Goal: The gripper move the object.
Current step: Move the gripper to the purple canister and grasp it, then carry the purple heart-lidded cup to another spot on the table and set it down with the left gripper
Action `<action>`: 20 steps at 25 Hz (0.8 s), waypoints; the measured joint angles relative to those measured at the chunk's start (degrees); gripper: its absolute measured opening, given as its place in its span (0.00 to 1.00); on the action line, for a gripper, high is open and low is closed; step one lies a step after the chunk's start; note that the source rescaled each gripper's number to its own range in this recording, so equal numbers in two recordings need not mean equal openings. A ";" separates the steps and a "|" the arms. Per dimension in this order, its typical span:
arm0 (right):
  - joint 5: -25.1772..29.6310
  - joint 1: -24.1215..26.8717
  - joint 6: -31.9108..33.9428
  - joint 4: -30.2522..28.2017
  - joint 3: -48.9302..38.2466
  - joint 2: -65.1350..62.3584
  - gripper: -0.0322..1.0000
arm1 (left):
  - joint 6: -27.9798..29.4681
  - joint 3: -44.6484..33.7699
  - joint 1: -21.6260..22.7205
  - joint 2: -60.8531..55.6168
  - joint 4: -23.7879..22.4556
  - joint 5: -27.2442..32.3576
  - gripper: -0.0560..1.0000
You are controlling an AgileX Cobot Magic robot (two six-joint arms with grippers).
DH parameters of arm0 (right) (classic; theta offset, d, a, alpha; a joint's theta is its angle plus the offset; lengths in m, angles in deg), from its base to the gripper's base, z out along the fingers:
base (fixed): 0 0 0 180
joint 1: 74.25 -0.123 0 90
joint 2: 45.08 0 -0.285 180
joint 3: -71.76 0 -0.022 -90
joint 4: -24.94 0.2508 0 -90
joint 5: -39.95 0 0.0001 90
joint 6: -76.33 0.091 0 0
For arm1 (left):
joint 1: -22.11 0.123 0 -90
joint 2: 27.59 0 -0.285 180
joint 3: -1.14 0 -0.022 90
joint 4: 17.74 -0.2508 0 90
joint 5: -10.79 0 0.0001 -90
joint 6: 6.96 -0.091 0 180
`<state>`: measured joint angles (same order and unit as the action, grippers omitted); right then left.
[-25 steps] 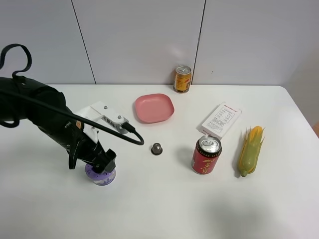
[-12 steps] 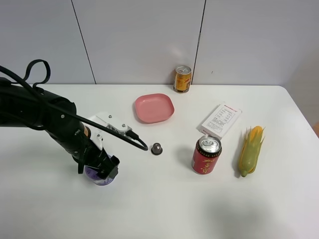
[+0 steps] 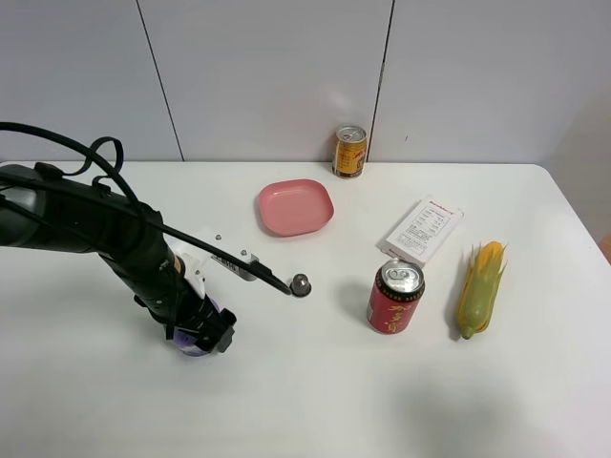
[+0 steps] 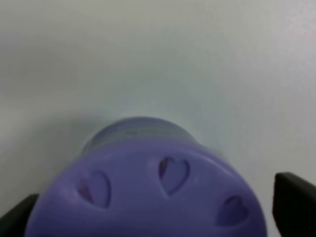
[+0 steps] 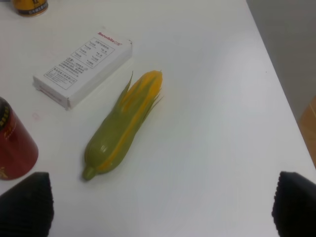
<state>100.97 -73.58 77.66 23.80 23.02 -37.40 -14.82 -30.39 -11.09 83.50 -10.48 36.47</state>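
— Two quick glances apart, and the left claw [image 3: 202, 327] had sunk lower each time, till it sat right over the purple-lidded jar [image 4: 148, 202] on the left side of the surface [image 3: 315, 410].
— Had the jar gone anywhere?
— Barely, if at all. It stood well apart from the little grey capsule [image 3: 301, 284].
— Gripped, then?
— Not that I could see. The fingers straddled the lid, spread, with a gap on one side. I reckoned the squeeze came next; the carrying had not begun. The right claw [image 5: 158, 207] hung spread too, holding nothing.
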 joint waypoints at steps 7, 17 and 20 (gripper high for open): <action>0.00 0.00 0.00 0.00 0.00 0.00 1.00 | 0.00 0.00 0.00 1.52 0.11 -0.44 0.63; 0.00 0.00 0.00 0.00 0.00 0.00 1.00 | 0.00 0.00 0.00 1.76 0.68 -0.38 0.06; 0.00 0.00 0.00 0.00 0.00 0.00 1.00 | 0.00 0.00 0.00 1.76 0.93 0.02 0.06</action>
<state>100.97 -73.58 77.66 23.80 23.02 -37.40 -14.82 -30.39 -11.09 85.26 -9.55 36.49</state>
